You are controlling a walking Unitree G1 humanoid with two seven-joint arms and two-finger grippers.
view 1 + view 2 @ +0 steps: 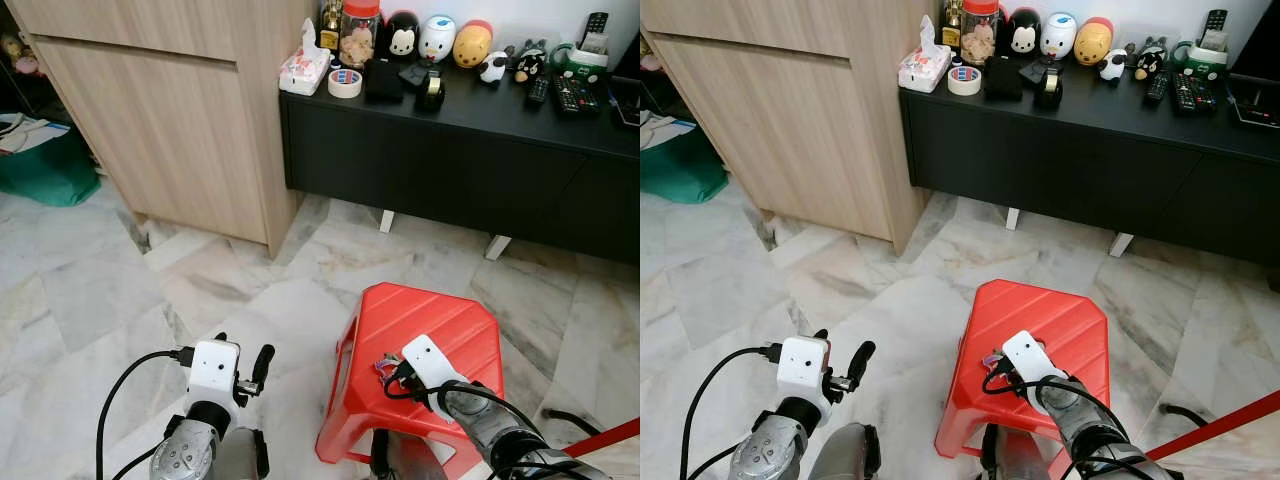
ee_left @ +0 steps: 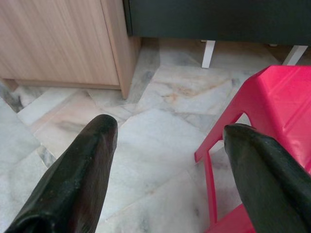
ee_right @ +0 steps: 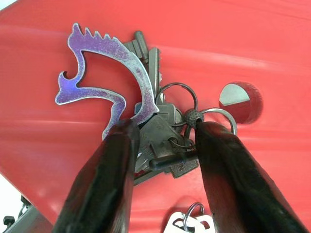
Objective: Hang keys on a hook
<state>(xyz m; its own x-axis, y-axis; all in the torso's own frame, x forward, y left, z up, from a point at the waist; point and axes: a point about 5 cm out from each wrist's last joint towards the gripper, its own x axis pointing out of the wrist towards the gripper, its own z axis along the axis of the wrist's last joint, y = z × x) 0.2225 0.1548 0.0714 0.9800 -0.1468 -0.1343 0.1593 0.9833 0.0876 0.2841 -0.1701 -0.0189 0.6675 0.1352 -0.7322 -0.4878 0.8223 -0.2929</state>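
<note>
Your right end effector [image 3: 163, 141] is down on the red stool [image 1: 440, 330], its two fingers set either side of the keys [image 3: 155, 126], which lie flat on the seat between them. The fingers touch the bunch at its edges, but you cannot call it clenched yet: a gap shows between them and the keys rest on the stool, so treat this as a grasp being made, not made. Just ahead of the fingertips lies the purple dragon-shaped charm [image 3: 99, 77], and to one side a round hole [image 3: 240, 97] in the seat. Your left end effector [image 2: 170, 160] hangs released beside the stool over the marble floor [image 2: 160, 121], fingers wide apart and holding nothing. By my reading the task is at its start: the keys are not lifted, and no hook can be made out near the wooden cabinet [image 1: 170, 110] or the black table [image 1: 470, 150], so you must find one after the pickup.
</note>
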